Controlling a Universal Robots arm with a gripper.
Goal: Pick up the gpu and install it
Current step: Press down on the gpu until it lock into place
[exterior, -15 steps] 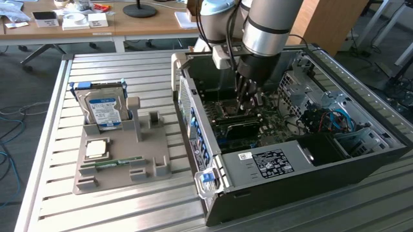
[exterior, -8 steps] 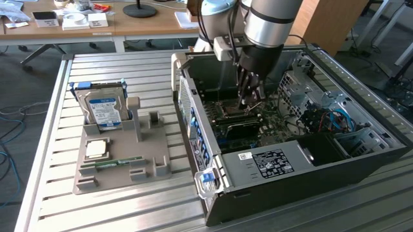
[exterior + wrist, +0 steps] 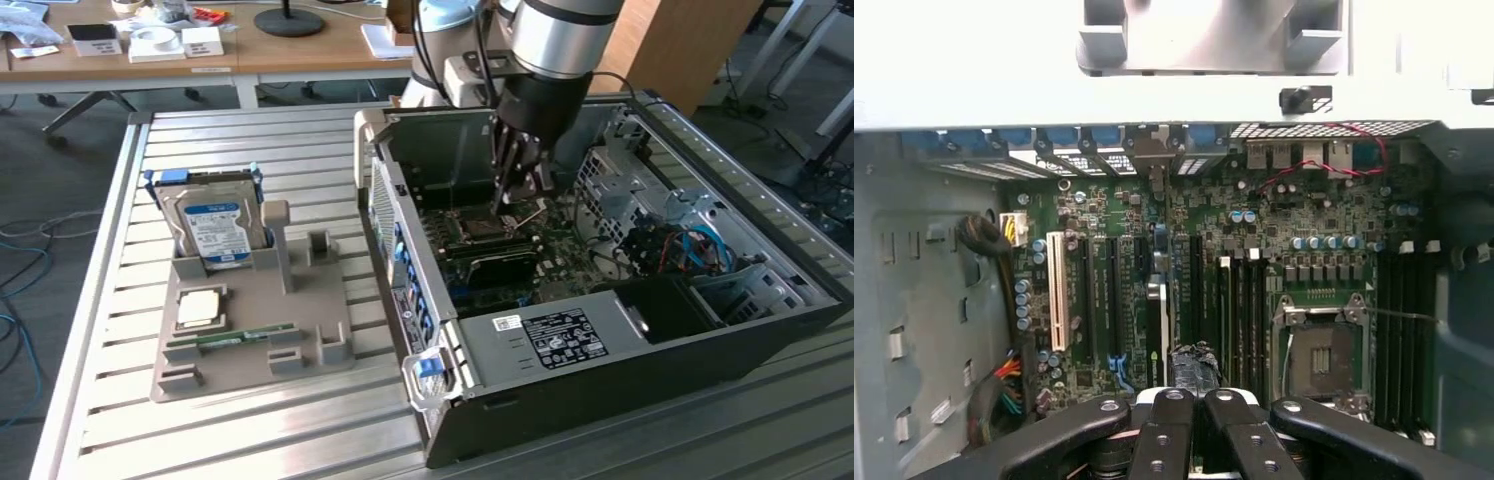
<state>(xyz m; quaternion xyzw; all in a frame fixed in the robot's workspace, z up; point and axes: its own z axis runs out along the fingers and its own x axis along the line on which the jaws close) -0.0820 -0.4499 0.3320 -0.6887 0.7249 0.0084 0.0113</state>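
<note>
One gripper (image 3: 518, 200) hangs from the arm deep inside the open computer case (image 3: 747, 330), its dark fingers reaching down to just above the motherboard (image 3: 1254, 230). In the wrist view the fingers (image 3: 1172, 420) are pressed together, their black-wrapped tips meeting with no gap between them.

Just beside those tips stands the gpu (image 3: 1157, 310), seen edge-on: a thin dark board on its long edge among the expansion slots, with a pale strip running along its upper edge. Its pale silvery metal end bracket (image 3: 1151, 160) sits against the rear wall of the case, among the row of blue slot clips. The card lies between a white slot (image 3: 1058, 290) on one side and long black slots on the other. Whether the closed tips pinch or touch the card cannot be told from either view.

Near the fingers, the bare processor socket (image 3: 1322, 355) shows with its metal frame.

On the slatted metal table (image 3: 267, 440), at the exterior view's left and well apart from the case, a grey holder tray (image 3: 247, 375) carries an upright hard drive (image 3: 220, 230) with a blue-white label, a square processor chip (image 3: 200, 308) and a narrow green RAM stick (image 3: 247, 335).
</note>
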